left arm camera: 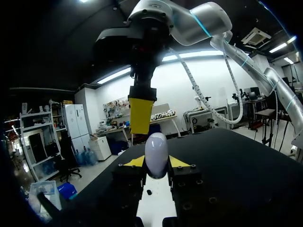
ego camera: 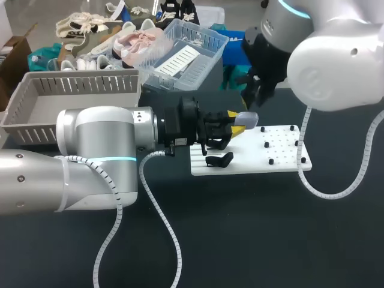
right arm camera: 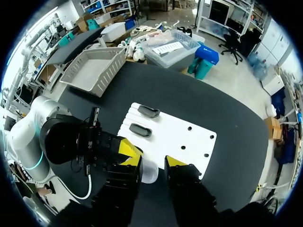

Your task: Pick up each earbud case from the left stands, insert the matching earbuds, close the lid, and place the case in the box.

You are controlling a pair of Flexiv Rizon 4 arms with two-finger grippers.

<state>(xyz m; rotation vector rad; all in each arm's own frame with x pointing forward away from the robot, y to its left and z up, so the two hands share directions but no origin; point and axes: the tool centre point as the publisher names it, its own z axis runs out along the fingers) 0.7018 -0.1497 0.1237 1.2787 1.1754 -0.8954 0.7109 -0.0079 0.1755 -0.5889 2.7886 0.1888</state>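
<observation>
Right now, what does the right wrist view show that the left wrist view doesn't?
Only right wrist: two black stands on the white board, and the grey box beyond it.
Only left wrist: the case seen side-on, upright between the tips of the left gripper, with the right gripper above it.
Both: the case held by the left gripper, over the board.
</observation>
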